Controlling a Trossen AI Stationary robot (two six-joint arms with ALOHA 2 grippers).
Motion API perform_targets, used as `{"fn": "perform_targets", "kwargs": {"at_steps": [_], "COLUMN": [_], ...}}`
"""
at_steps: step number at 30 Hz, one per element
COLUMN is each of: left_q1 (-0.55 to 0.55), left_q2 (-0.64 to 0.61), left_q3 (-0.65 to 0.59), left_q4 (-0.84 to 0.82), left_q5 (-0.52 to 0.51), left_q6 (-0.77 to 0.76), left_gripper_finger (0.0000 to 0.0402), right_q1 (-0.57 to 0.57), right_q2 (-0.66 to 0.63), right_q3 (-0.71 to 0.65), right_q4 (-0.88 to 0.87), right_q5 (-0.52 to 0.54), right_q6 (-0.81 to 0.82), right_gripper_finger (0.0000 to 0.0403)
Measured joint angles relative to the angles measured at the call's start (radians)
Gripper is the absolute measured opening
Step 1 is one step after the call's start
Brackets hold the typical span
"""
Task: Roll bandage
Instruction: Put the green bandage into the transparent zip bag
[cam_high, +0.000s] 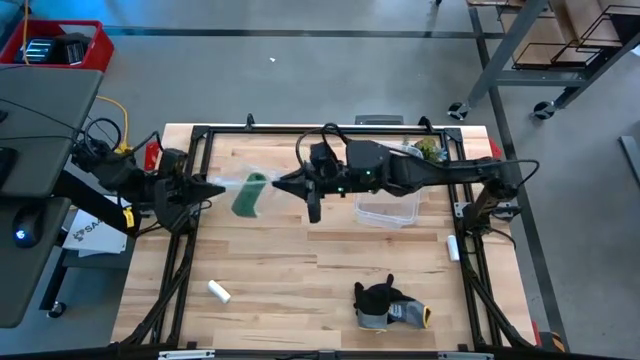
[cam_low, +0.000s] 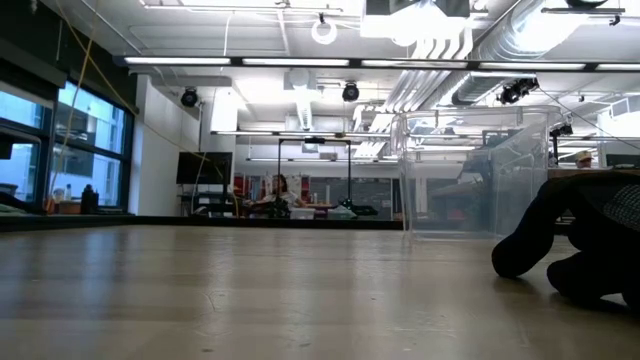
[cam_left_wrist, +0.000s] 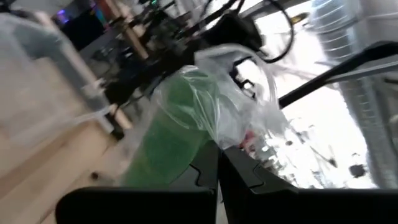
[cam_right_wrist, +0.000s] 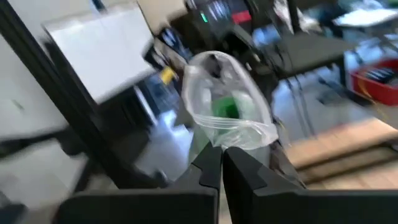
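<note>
High view shows both arms meeting over the upper left part of the wooden table (cam_high: 300, 270). The left gripper (cam_high: 218, 186) reaches in from the left edge, and the right gripper (cam_high: 280, 183) reaches toward it from the centre. Between them hangs a clear plastic bag (cam_high: 240, 184), and inside it sits the bandage (cam_high: 250, 194), a bright green piece lifted above the table.

In the left wrist view, the left gripper (cam_left_wrist: 219, 163) has its two dark fingers pressed together on the plastic bag (cam_left_wrist: 249, 106), and the bandage (cam_left_wrist: 174, 137) fills the bag just past the fingertips. In the right wrist view, the right gripper (cam_right_wrist: 222, 163) is also closed, pinching the lower edge of the bag (cam_right_wrist: 227, 106); a small part of the green bandage (cam_right_wrist: 225, 107) shows through the plastic.

A clear plastic box (cam_high: 388, 210) stands right of centre in the high view, partly under the right arm. A dark glove (cam_high: 385, 303) lies at the lower centre, a small white cylinder (cam_high: 219, 291) at the lower left, and another white piece (cam_high: 452, 248) near the right frame. In the low view, the box (cam_low: 475, 175) rises at the right and the glove (cam_low: 580, 240) lies at the far right.
</note>
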Motion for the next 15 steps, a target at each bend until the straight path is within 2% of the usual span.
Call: {"fn": "perform_targets", "kwargs": {"at_steps": [8, 15], "left_q1": [0.000, 0.000], "left_q2": [-0.012, -0.013], "left_q3": [0.000, 0.000], "left_q4": [-0.202, -0.177], "left_q5": [0.070, 0.088], "left_q6": [-0.151, -0.108], "left_gripper_finger": [0.0000, 0.0000], "right_q1": [0.001, 0.002], "right_q2": [-0.031, -0.034], "right_q3": [0.000, 0.000], "right_q4": [-0.249, -0.209], "right_q5": [0.029, 0.030], "right_q6": [-0.036, -0.043], "right_gripper_finger": [0.0000, 0.0009]}}
